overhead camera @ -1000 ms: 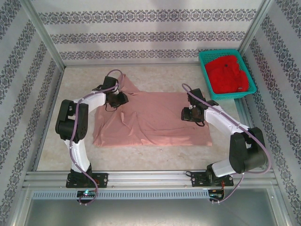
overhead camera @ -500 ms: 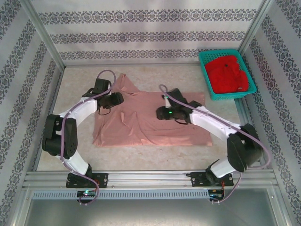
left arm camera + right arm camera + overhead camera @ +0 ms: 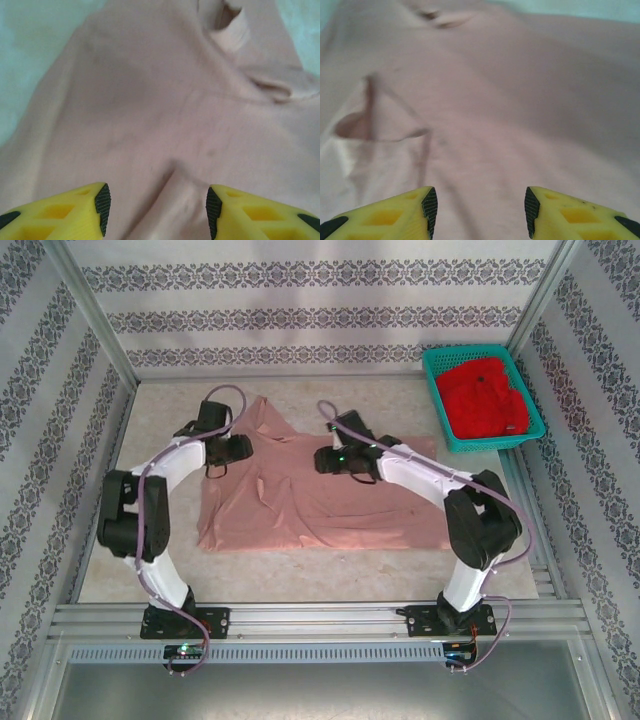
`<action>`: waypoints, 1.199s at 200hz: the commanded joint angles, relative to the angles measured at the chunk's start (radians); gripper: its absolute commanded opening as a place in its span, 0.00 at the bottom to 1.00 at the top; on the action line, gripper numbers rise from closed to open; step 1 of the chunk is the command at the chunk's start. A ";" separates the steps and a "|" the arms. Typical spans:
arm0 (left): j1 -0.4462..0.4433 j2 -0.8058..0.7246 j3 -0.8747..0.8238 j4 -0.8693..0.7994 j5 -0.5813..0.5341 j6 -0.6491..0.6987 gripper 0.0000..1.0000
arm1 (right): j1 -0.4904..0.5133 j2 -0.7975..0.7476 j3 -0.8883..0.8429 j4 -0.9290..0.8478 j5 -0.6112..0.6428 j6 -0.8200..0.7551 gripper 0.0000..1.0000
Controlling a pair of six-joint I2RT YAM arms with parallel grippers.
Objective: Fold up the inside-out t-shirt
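Off at the far right corner you've got a teal basket (image 3: 436, 400) with a bright red garment (image 3: 485, 400) heaped in it, well clear of both arms, and nothing stands between them and the work. Your left gripper (image 3: 157, 202) hangs over the shirt's far-left part, yellow fingers (image 3: 75, 212) spread wide, a raised crease of cloth running up between them, nothing pinched. Your right gripper (image 3: 477, 205) hovers over the far middle, equally wide open, holding nothing. The inside-out t-shirt (image 3: 320, 505) lies spread on the table (image 3: 160, 410) between the arms, long axis running left to right, with one peak of cloth pointing at the back wall.
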 commanded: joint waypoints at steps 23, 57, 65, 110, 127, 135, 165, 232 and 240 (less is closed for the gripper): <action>0.000 0.234 0.267 0.012 0.098 0.065 0.56 | -0.186 -0.130 -0.120 -0.028 0.037 -0.050 0.52; -0.001 0.411 0.505 -0.093 0.092 0.109 0.55 | -0.246 -0.165 -0.172 -0.018 0.008 -0.061 0.53; -0.001 0.446 0.561 -0.122 0.090 0.119 0.55 | -0.247 -0.162 -0.176 -0.020 0.004 -0.062 0.53; -0.001 0.618 0.841 -0.207 0.038 0.147 0.55 | -0.246 -0.118 -0.183 -0.007 -0.026 -0.049 0.53; -0.001 0.691 0.968 -0.260 0.036 0.144 0.55 | -0.243 -0.110 -0.181 -0.010 -0.030 -0.050 0.53; 0.000 0.729 1.029 -0.278 0.040 0.139 0.55 | -0.242 -0.107 -0.181 -0.009 -0.031 -0.049 0.53; -0.001 0.892 1.305 -0.403 0.039 0.124 0.55 | -0.240 -0.100 -0.178 -0.014 -0.036 -0.050 0.53; -0.002 0.987 1.442 -0.396 0.002 0.091 0.43 | -0.232 -0.086 -0.165 -0.021 -0.038 -0.052 0.53; -0.001 1.003 1.467 -0.411 0.002 0.088 0.41 | -0.232 -0.086 -0.165 -0.021 -0.036 -0.051 0.53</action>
